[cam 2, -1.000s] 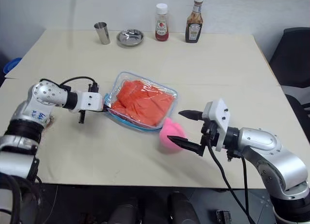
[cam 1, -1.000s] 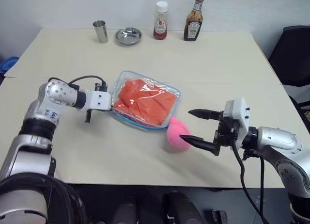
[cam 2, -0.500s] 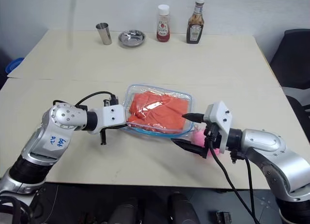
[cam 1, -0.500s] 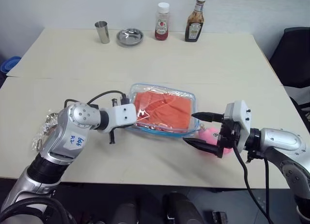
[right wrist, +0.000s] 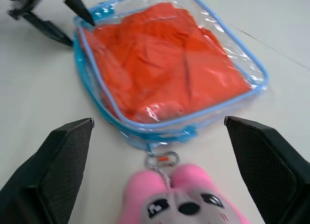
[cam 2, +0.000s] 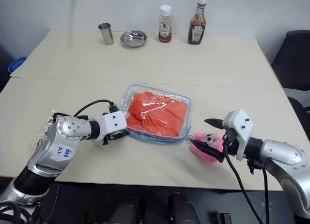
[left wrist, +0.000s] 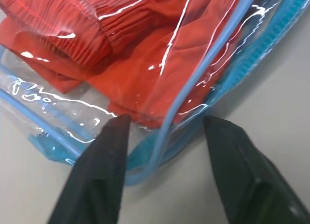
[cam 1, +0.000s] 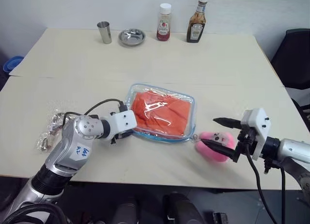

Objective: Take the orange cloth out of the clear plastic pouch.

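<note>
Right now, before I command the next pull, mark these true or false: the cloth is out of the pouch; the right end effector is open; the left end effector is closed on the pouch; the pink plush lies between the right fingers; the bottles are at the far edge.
1. The orange cloth is out of the clear plastic pouch. False: it lies inside.
2. The right end effector is open. True.
3. The left end effector is closed on the pouch. False: its fingers stand apart around the pouch's edge.
4. The pink plush lies between the right fingers. True.
5. The two bottles stand at the table's far edge. True.
</note>
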You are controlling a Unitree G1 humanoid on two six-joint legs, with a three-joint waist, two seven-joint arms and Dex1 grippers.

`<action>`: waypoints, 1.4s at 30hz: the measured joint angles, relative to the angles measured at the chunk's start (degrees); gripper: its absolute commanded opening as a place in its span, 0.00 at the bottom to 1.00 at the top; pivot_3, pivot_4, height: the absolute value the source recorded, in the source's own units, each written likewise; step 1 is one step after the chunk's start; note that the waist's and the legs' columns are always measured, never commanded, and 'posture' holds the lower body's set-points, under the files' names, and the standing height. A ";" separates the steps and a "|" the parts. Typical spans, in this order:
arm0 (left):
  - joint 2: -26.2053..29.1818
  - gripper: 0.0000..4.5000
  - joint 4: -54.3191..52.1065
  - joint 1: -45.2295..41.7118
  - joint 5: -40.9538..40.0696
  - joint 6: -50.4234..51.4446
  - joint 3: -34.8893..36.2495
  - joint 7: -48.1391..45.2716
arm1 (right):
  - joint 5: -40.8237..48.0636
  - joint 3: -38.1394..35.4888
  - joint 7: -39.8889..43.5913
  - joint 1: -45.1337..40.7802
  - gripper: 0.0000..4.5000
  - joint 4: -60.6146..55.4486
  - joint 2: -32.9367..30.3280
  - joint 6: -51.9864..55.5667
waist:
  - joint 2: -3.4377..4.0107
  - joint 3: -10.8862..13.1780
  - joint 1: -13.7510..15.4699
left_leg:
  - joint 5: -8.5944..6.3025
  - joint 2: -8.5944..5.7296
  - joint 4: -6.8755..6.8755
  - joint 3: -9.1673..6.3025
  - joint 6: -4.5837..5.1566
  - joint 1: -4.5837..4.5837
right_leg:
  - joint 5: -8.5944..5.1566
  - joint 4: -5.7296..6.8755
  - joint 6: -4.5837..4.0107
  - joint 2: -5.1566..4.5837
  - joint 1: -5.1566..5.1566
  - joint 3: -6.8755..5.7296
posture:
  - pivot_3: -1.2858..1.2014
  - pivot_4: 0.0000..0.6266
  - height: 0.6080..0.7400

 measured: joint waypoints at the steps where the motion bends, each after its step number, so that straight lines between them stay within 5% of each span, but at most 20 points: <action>1: -0.74 0.76 -0.10 0.27 -1.68 1.35 1.31 -0.25 | 0.10 -0.95 -1.50 0.68 1.00 -0.05 0.60 0.86 | 0.00 0.00 0.02 | 0.00 0.00 0.00 0.00 0.00 0.00 | 0.00 -0.02 0.00 0.00 0.00 0.00 | 0.52 0.24 1.00; 5: -1.38 0.76 -0.50 0.44 -11.60 5.66 9.97 -4.12 | 2.07 -4.60 -8.72 2.77 1.00 -0.08 4.63 6.01 | 0.00 0.00 -0.16 | 0.01 0.00 0.00 0.00 -0.02 -0.01 | 0.00 -0.01 0.00 0.00 -0.01 0.00 | 0.52 0.24 1.00; 12: 9.96 0.76 1.90 1.79 -28.78 -3.45 22.75 -20.75 | 8.73 -7.92 -21.67 4.49 1.00 0.11 13.51 16.02 | 0.05 -0.03 -0.31 | 0.06 0.00 -0.12 0.04 -0.10 0.14 | 0.00 -0.17 0.00 -0.01 0.03 0.05 | 0.52 0.24 1.00; 16: 12.88 0.76 8.32 1.66 -28.11 -13.82 20.75 -23.69 | 10.02 -8.01 -22.35 6.88 0.81 0.12 13.97 17.01 | 0.06 -0.04 -0.14 | 0.02 -0.03 -0.24 0.05 -0.04 0.45 | -0.01 -0.36 0.00 -0.04 0.34 0.07 | 0.52 0.24 1.00; 27: 10.03 0.76 11.68 -5.07 -28.13 -18.50 13.94 -21.56 | 17.76 -8.80 -15.26 14.33 0.00 -4.49 9.48 16.82 | 0.04 -0.05 -0.43 | 0.00 -0.02 -0.30 0.06 0.00 0.55 | -0.01 -0.36 0.02 0.01 0.44 0.09 | 0.52 0.24 1.00; 36: 5.84 0.76 12.10 -8.07 -28.67 -17.95 9.91 -19.33 | 4.44 -1.62 -8.64 10.12 0.00 -8.15 1.29 4.28 | 0.03 -0.05 -0.07 | 0.00 -0.05 -0.28 0.06 -0.01 0.54 | -0.02 -0.38 0.04 0.02 0.46 0.11 | 0.52 0.24 1.00; 42: 3.88 0.76 13.03 -9.50 -28.67 -18.62 7.57 -19.17 | 5.68 1.41 -2.93 11.93 0.00 -9.13 -4.01 7.24 | 0.01 -0.06 -0.11 | 0.00 -0.04 -0.25 0.04 0.00 0.56 | -0.02 -0.38 0.04 0.02 0.49 0.10 | 0.52 0.24 1.00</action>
